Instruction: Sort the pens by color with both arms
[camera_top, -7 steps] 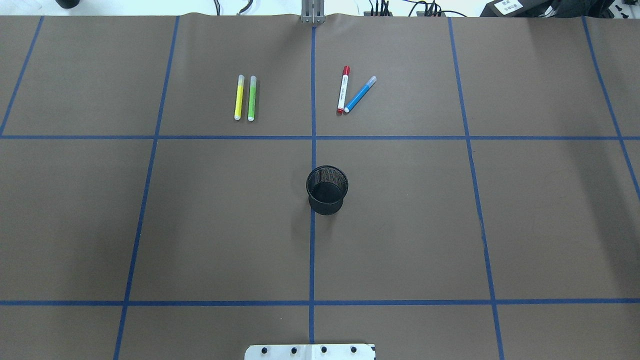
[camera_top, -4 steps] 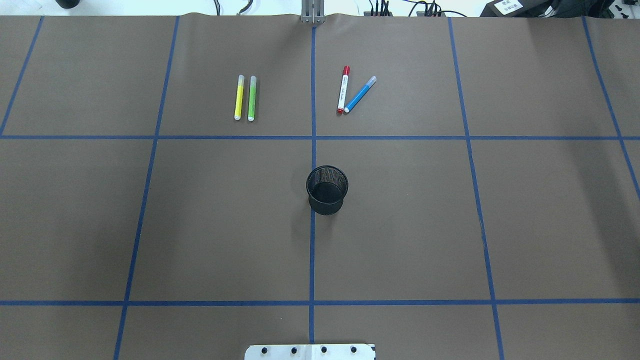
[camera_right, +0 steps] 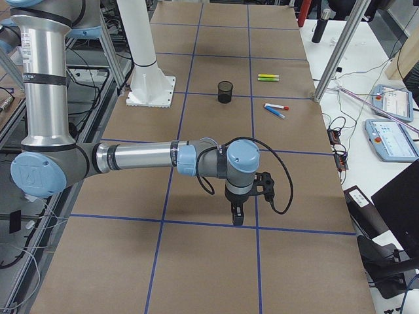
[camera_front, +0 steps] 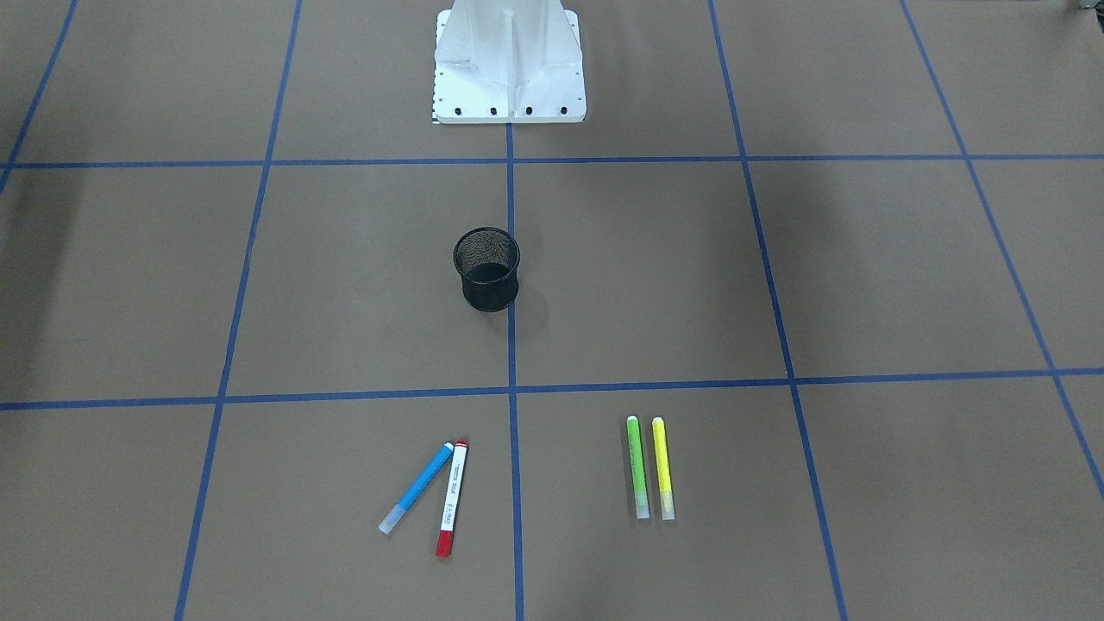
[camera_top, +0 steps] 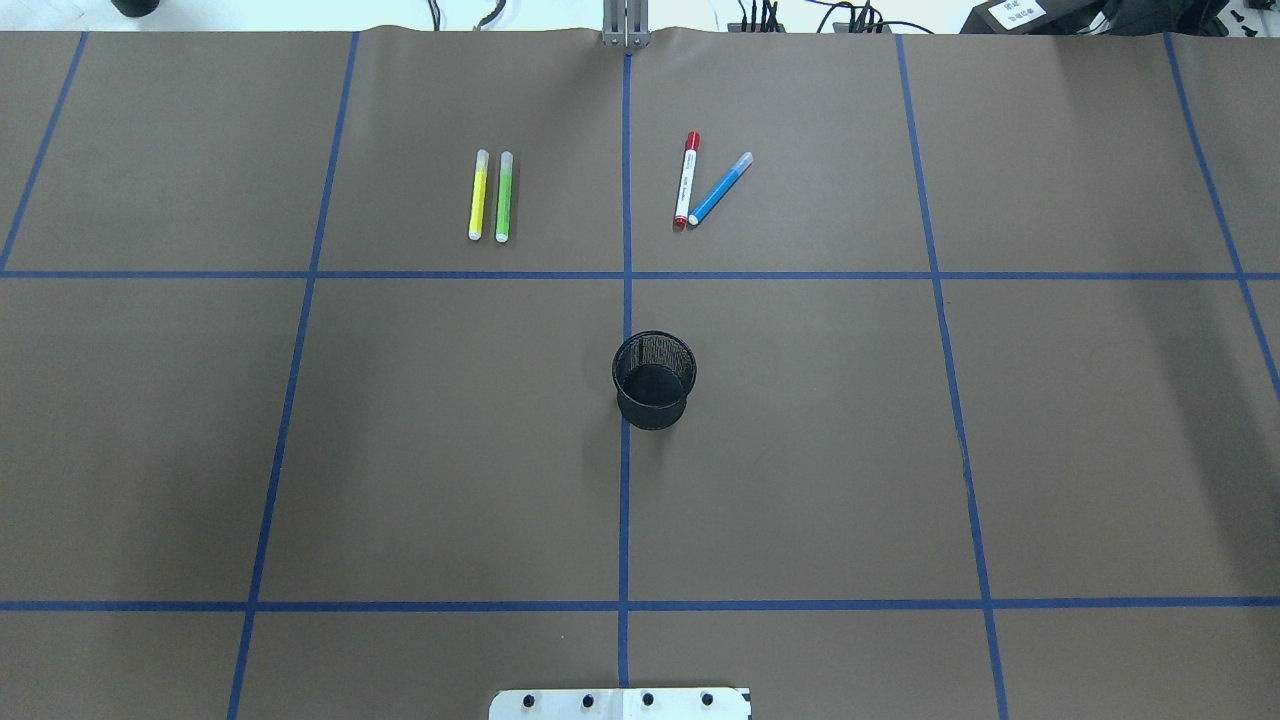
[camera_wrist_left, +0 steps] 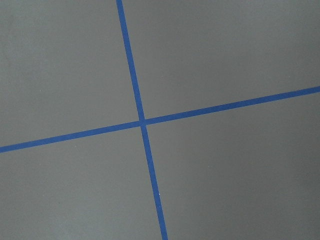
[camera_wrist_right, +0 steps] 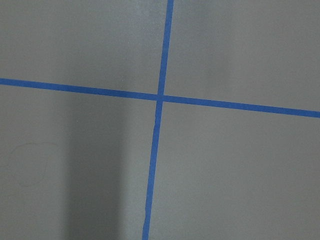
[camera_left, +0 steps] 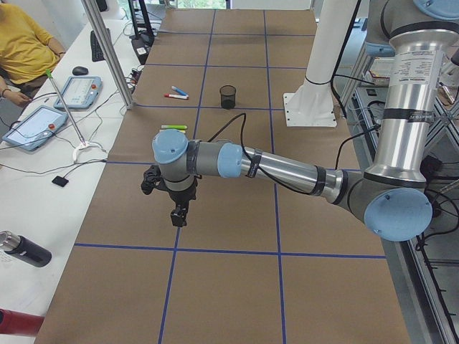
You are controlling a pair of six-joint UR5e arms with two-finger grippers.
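Observation:
Four pens lie flat at the far side of the table. The yellow pen (camera_top: 478,195) and the green pen (camera_top: 503,196) lie parallel, left of the centre line. Right of that line, the white pen with red ends (camera_top: 686,180) and the blue pen (camera_top: 720,188) form a V, their near ends almost touching. Neither arm shows in the overhead or front views. The left gripper (camera_left: 177,215) hangs over the table's left end, far from the pens; the right gripper (camera_right: 237,216) hangs over the right end. I cannot tell whether either is open or shut. Both wrist views show only brown cover and blue tape.
A black mesh cup (camera_top: 654,380) stands upright on the centre line, between the pens and the white base pedestal (camera_front: 509,60). A person in yellow (camera_left: 21,43) sits at a side bench with tablets (camera_left: 36,125). An aluminium post (camera_right: 337,55) stands at the far edge.

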